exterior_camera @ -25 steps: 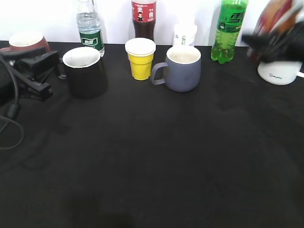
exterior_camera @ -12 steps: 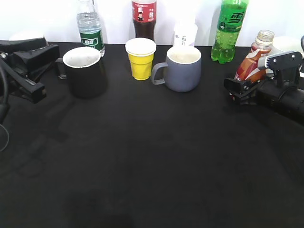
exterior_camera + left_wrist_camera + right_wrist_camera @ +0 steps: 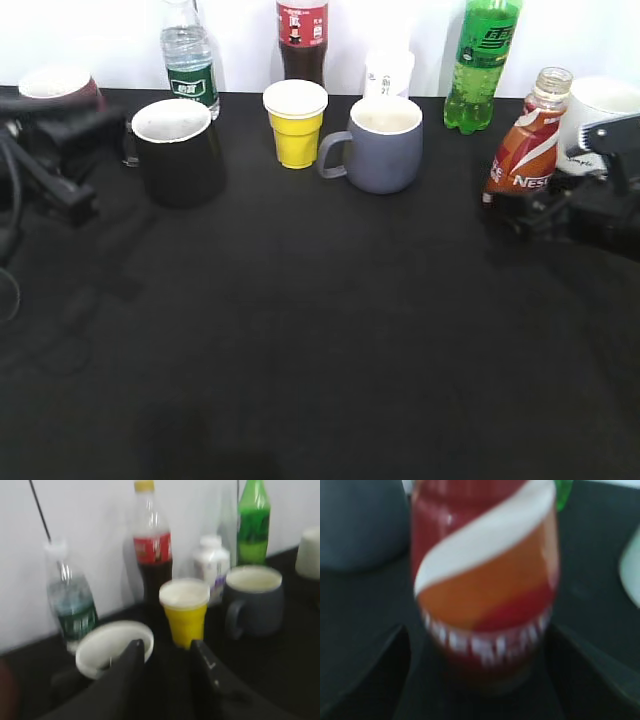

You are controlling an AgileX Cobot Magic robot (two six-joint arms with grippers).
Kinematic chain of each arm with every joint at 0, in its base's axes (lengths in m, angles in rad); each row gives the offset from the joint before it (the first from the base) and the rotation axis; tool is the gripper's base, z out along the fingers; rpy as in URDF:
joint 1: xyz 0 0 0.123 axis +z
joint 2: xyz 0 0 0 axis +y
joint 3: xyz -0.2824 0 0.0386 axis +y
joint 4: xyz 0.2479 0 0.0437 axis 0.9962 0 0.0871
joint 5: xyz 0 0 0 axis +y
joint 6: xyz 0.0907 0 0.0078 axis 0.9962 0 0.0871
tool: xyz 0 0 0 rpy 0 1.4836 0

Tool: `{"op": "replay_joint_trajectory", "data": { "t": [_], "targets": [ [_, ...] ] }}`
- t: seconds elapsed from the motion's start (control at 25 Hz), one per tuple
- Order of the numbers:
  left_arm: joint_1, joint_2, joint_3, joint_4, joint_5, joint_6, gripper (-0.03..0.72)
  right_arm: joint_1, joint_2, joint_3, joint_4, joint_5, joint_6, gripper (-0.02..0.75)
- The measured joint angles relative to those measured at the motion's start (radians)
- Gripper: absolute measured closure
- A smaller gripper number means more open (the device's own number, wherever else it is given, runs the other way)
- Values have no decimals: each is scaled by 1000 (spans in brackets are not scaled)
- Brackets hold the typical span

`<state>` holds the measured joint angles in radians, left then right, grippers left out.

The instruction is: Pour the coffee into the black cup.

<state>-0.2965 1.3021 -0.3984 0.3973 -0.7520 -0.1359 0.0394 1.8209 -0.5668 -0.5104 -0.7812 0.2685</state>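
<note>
The coffee bottle [image 3: 525, 140], uncapped and wrapped in orange, red and white, stands upright on the black table at the right. My right gripper [image 3: 527, 208] is low beside its base. In the right wrist view the bottle [image 3: 485, 570] fills the gap and the fingers [image 3: 365, 680] stand wide on either side, apart from it. The black cup [image 3: 180, 150] with white inside stands at the back left. My left gripper [image 3: 105, 128] is just left of it, by its handle, open. In the left wrist view the cup's rim [image 3: 107, 647] lies beside the left finger [image 3: 134, 652].
Along the back stand a maroon mug [image 3: 60, 88], a water bottle [image 3: 188, 60], a cola bottle [image 3: 302, 40], a yellow cup [image 3: 295, 122], a grey-blue mug [image 3: 383, 143], a small white bottle [image 3: 389, 72], a green bottle [image 3: 483, 65] and a white mug [image 3: 600, 115].
The right gripper brought the coffee bottle down from high at the right, stood it on the table and let go. The left gripper shifted slightly by the black cup.
</note>
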Motion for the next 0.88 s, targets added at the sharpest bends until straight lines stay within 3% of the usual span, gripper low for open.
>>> {"op": "replay_joint_trajectory", "data": {
  "t": [0.16,0.24,0.32,0.4,0.48,0.56,0.68,0.76,0.84,0.88],
  "targets": [
    [0,-49,0,0,266,-156,389,0,-156,37,-14,238,61,87],
    [0,-121,-16,-12,435,-216,339,0,-273,37,-80,374,142,97],
    [-2,-205,-104,-87,721,-251,304,0,-402,35,-134,538,225,108],
    [-30,-235,-241,-150,1033,-254,298,15,-502,-2,-118,766,243,132],
    [-61,-239,-353,-158,1240,-254,298,102,-567,-88,-66,1061,244,151],
    [-85,-289,-406,-159,1336,-254,298,220,-654,-175,13,1272,217,153],
    [-116,-454,-409,-162,1476,-238,298,373,-882,-227,140,1400,151,154],
    [-121,-600,-411,-201,1601,-147,298,385,-1050,-227,202,1557,83,157],
    [-121,-784,-380,-342,1701,-13,298,385,-1211,-226,245,1767,-19,158],
    [-121,-861,-354,-357,1736,-5,298,385,-1243,-224,248,1799,-24,158]
  ]
}}
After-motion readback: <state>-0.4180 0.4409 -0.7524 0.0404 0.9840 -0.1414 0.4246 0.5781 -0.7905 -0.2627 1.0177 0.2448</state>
